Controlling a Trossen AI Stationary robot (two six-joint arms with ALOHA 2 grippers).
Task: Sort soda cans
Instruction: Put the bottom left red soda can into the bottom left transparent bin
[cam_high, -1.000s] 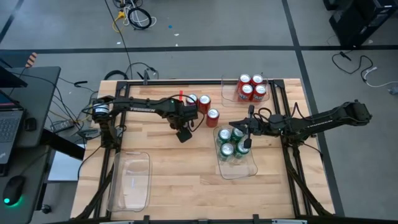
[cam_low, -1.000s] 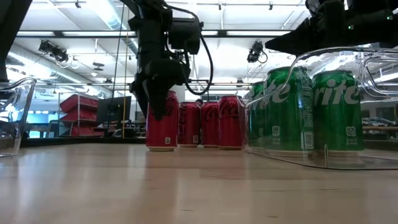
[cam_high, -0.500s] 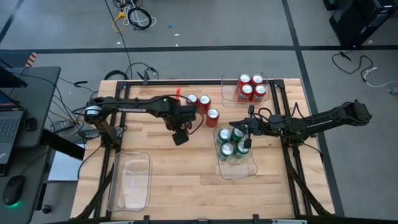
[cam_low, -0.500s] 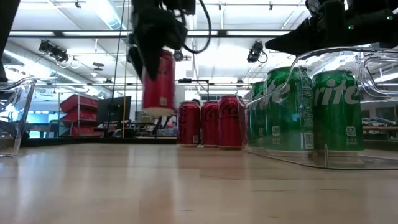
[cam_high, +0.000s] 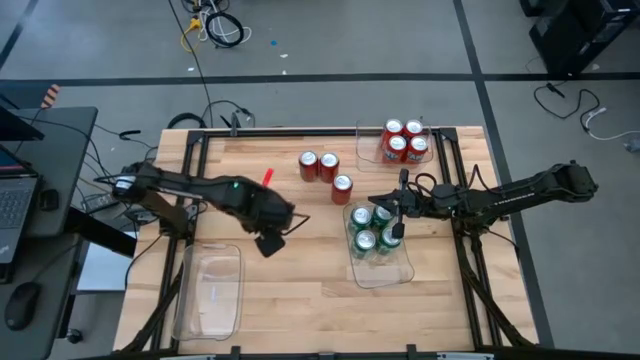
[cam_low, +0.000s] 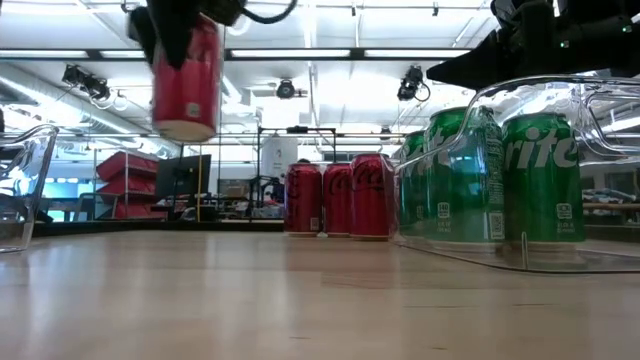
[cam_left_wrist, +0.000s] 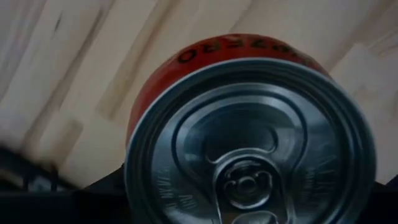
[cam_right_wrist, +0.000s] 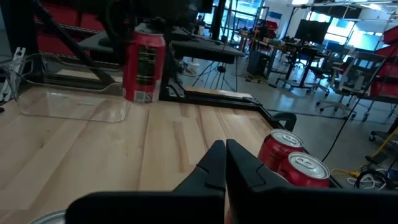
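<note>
Left gripper has lifted a red can off the table and carried it toward the empty bin at 7 o'clock, so a drop-off looks next. Counts: three red loose, four red binned, four green binned. Right gripper waits, fingers together.

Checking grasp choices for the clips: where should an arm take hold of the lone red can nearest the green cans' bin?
Grip the lone red can around its round side wall, coming straight down from above. It stands upright, apart from the red pair and the bin, so fingers fit either side.
</note>
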